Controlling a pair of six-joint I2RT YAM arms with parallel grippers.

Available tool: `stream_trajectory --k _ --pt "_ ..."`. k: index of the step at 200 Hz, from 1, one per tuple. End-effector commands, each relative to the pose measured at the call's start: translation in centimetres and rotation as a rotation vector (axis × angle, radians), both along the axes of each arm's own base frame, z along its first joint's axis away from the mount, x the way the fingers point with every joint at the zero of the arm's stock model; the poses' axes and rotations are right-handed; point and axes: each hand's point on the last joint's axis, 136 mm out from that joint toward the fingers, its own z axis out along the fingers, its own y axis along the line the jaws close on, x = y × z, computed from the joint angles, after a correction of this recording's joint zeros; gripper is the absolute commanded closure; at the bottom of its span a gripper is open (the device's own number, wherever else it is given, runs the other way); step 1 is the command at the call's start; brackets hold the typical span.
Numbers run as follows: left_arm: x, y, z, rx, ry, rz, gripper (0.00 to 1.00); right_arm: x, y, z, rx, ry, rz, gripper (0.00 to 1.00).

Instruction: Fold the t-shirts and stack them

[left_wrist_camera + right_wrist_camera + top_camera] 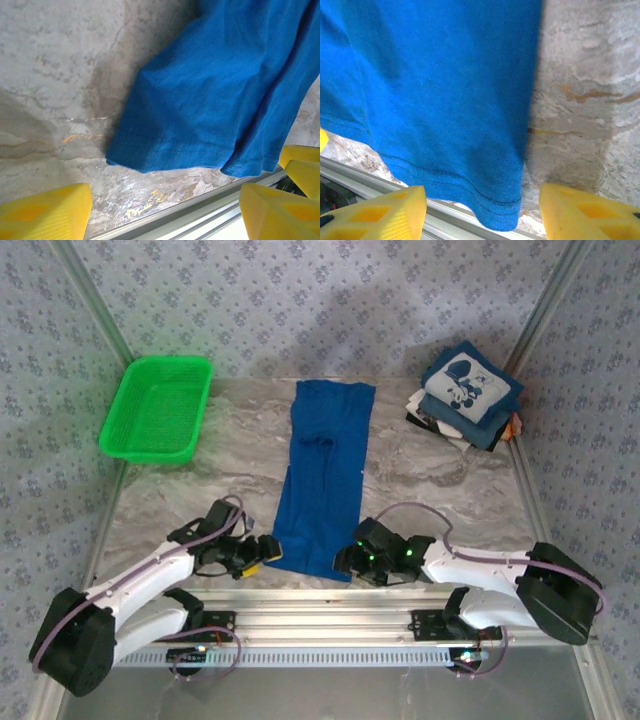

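Note:
A royal-blue t-shirt (pixel 325 480) lies folded into a long strip down the middle of the table, its hem at the near edge. My left gripper (pixel 268 550) is open, low beside the hem's left corner. In the left wrist view the blue cloth (pixel 210 95) lies just beyond the left gripper (pixel 162 215), with bare table between its yellow fingers (pixel 45 212). My right gripper (pixel 345 562) is open at the hem's right corner. That corner of the shirt (pixel 435 90) hangs between the right gripper's (pixel 482 215) spread fingers (pixel 590 212). A stack of folded t-shirts (pixel 468 390), a navy cartoon-print one on top, sits at the back right.
A green mesh basket (pixel 158 408) stands at the back left. An aluminium rail (pixel 330 625) runs along the table's near edge, right under both grippers. Patterned walls close in the marble tabletop (pixel 200 490) on three sides.

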Motion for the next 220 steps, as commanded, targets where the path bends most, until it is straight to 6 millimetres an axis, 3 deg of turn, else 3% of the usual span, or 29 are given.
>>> stream_trajectory --k 1,153,220 --pt "0.6 -0.4 0.0 -0.004 -0.027 -0.038 0.24 0.8 0.6 0.5 0.011 -0.025 -0.028 0.37" --pt "5.3 -2.9 -0.3 0.072 -0.069 -0.156 0.36 0.5 1.1 -0.9 0.004 0.013 -0.018 0.4" --pt "3.8 -1.8 -1.4 0.121 -0.023 -0.194 0.65 0.7 0.8 -1.2 -0.01 0.019 -0.033 0.44"
